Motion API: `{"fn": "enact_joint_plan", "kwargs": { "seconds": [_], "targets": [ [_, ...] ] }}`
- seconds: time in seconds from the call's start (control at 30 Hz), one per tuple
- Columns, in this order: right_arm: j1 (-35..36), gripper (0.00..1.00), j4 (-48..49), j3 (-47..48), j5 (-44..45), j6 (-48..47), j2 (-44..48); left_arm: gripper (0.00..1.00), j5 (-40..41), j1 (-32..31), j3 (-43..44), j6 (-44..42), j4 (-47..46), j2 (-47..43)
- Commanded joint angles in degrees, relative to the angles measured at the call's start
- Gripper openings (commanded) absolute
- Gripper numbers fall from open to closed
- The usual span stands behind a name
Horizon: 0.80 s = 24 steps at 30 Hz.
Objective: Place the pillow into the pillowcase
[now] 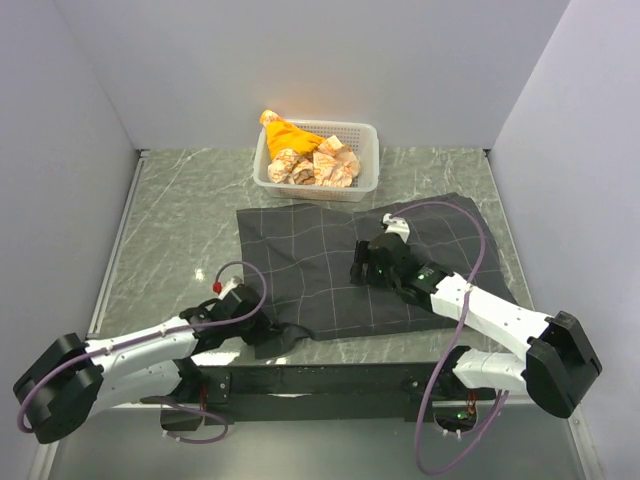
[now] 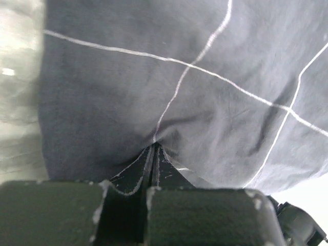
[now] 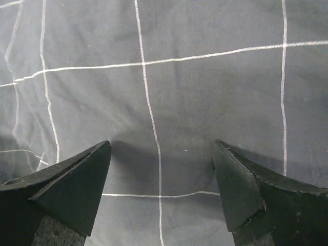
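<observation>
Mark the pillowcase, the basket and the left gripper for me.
pillowcase (image 1: pixel 320 265), top view, flat middle of the fabric.
basket (image 1: pixel 310 190), top view, near wall.
left gripper (image 2: pixel 154 151), left wrist view, between the closed fingertips pinching the pillowcase.

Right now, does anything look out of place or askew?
The pillowcase lies askew to the table edge, its near edge pinched in the shut left gripper. An orange cloth pokes over the basket rim. No pillow shows.

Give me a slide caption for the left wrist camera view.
Left gripper pinched shut on a fold of the dark checked pillowcase near its edge, grey table showing at left.
</observation>
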State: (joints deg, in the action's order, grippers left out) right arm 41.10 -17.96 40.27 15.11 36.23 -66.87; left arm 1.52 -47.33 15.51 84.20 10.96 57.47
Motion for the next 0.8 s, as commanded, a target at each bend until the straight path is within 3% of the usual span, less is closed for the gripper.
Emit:
{"fn": "enact_joint_plan", "kwargs": {
  "seconds": [0.0,0.2,0.33,0.37,0.47,0.6,0.7,0.77],
  "targets": [
    [-0.32,0.88,2.39,-2.91,-0.95,2.53,0.78,0.01,11.39,-0.04,-3.02,3.78,11.53,-2.61],
    [2.84,0.89,6.96,-10.29,-6.49,7.45,1.21,0.01,10.34,-0.04,-4.62,7.82,16.18,-11.94],
    [3.63,0.89,8.55,-14.69,-10.19,12.01,2.36,0.02,19.36,-0.04,5.64,9.04,31.11,-15.63],
    [5.29,0.89,8.64,-15.04,-10.02,12.89,2.62,0.05,21.66,-0.04,7.33,9.57,37.40,-17.29],
    [10.82,0.89,9.08,-14.79,-7.48,17.20,2.80,0.09,25.97,0.05,10.59,11.24,43.77,-21.33],
    [21.19,0.90,10.13,-10.49,-4.48,21.51,-3.94,0.11,28.27,0.13,13.13,11.96,45.91,-25.56],
    [22.70,0.90,11.02,-8.03,-4.83,21.78,-7.47,0.25,29.86,0.22,16.73,5.56,41.19,-26.01],
    [22.71,0.92,7.78,-6.27,-3.69,20.55,-7.31,0.48,29.77,0.31,19.28,-4.02,37.66,-23.47]
  ]
}}
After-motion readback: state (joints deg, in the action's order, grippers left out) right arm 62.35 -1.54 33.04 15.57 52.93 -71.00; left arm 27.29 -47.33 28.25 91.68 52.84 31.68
